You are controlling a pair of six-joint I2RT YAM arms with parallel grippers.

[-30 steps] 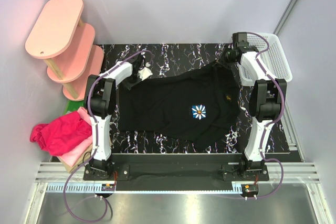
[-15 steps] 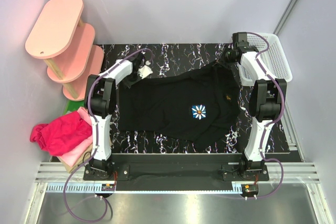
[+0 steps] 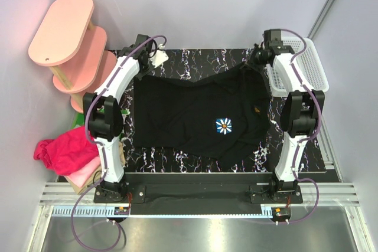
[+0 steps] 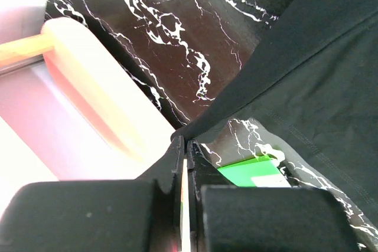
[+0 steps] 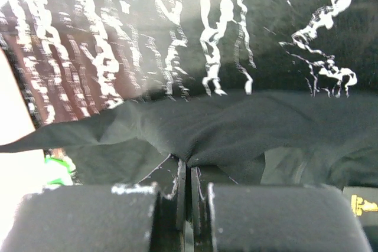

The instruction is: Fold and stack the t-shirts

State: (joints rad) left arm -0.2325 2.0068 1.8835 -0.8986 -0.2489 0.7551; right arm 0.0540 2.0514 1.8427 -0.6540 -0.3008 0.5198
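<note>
Item: black tee (image 3: pixel 195 116), daisy up, spread across the worktop (image 3: pixel 201 63). We find its far-left corner pinched in the closed left hand (image 4: pixel 182 144), its far-right corner in the closed right hand (image 5: pixel 184 162), far edge stretched between them. Magenta tee (image 3: pixel 65 149): heaped left, off the worktop.

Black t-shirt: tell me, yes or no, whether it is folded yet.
No, the black t-shirt lies spread open over the table with its daisy print showing, the left gripper and right gripper pinching its far corners.
</note>
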